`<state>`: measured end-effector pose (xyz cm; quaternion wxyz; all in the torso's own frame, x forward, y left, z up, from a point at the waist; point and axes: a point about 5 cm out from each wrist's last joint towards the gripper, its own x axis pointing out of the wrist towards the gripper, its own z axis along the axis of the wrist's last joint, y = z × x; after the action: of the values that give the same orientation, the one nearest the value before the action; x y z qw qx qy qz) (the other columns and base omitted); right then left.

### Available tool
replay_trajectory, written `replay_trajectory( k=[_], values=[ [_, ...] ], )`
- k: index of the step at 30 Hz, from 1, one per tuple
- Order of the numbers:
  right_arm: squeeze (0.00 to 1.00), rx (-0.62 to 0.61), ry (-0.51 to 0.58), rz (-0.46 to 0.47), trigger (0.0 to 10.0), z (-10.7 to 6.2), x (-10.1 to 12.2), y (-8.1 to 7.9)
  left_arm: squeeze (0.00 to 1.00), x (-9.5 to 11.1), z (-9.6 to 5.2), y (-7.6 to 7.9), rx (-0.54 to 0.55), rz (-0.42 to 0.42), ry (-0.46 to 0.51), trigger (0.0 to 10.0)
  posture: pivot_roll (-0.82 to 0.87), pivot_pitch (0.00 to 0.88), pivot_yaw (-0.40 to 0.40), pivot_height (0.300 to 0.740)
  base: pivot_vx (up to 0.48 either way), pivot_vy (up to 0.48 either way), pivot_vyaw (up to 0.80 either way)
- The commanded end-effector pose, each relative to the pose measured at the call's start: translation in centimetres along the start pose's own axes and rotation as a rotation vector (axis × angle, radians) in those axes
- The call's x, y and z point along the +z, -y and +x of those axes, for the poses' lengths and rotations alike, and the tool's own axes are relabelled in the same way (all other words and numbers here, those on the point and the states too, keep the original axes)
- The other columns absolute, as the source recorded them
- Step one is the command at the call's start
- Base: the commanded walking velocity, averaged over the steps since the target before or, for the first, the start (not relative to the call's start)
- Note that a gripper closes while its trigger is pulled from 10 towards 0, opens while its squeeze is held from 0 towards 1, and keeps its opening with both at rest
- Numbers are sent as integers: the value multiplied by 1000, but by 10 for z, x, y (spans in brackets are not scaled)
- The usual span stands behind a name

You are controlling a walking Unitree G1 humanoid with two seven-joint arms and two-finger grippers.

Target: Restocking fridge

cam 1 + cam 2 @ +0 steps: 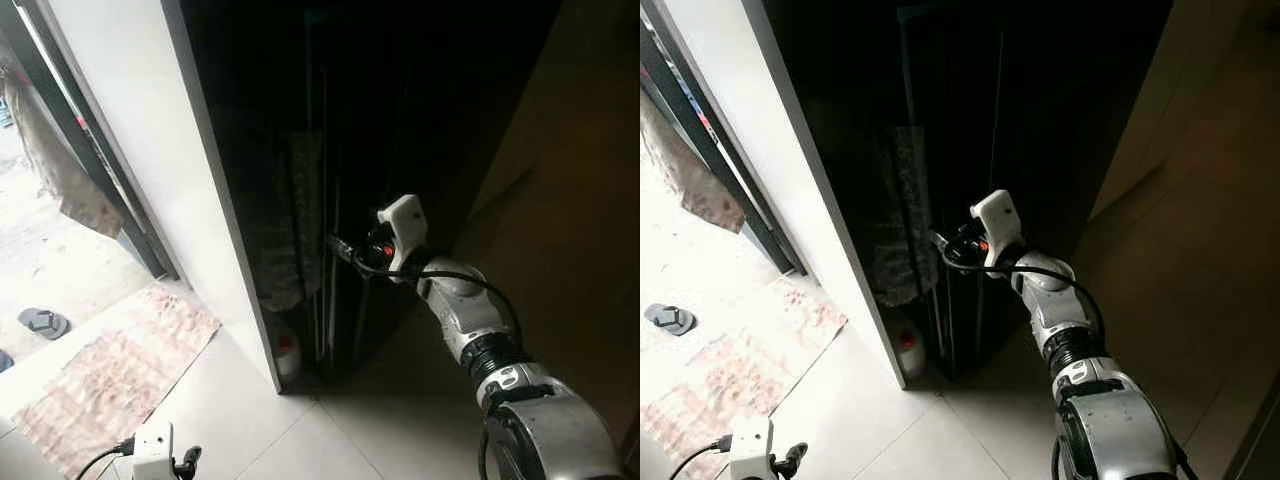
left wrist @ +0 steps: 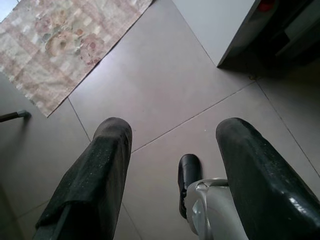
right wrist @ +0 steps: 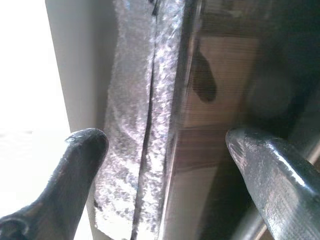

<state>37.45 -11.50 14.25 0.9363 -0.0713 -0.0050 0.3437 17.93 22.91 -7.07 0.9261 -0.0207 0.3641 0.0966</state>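
Note:
The fridge [image 1: 390, 130] is a tall dark cabinet straight ahead, its front in deep shade. My right gripper [image 1: 336, 246] reaches out to its vertical door edge at mid height. In the right wrist view the right gripper [image 3: 165, 140] is open, its two fingers on either side of the door edge and a strip of bubble wrap [image 3: 135, 125] that runs down it. Nothing is held. My left gripper [image 2: 172, 135] hangs low and open over the tiled floor [image 2: 165, 90], holding nothing.
A white wall panel [image 1: 150, 150] borders the fridge on the left. A small bottle with a red cap [image 1: 287, 352] stands at its foot. A patterned rug [image 1: 110, 370] and a sandal [image 1: 43, 322] lie left. A brown panel [image 1: 570, 200] stands on the right.

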Motion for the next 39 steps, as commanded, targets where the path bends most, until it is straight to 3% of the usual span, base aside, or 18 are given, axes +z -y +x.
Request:
replay_trajectory(
  k=[1, 20, 39],
  values=[
    [0, 2, 7, -19, 10000, 5, 6, -1, 0, -5, -2, -4, 16, -6, -16, 10000, 3, 74, 46, 740, 0, 0, 0],
    [0, -29, -3, 27, 10000, 17, 12, -2, 0, -2, -1, -4, 21, -6, -2, 10000, 21, 52, 43, 740, 0, 0, 0],
    [0, 27, 27, 92, 10000, 42, 35, -20, 0, -2, -1, -3, 22, -11, 5, 10000, 60, 37, 38, 740, 0, 0, 0]
  ],
)
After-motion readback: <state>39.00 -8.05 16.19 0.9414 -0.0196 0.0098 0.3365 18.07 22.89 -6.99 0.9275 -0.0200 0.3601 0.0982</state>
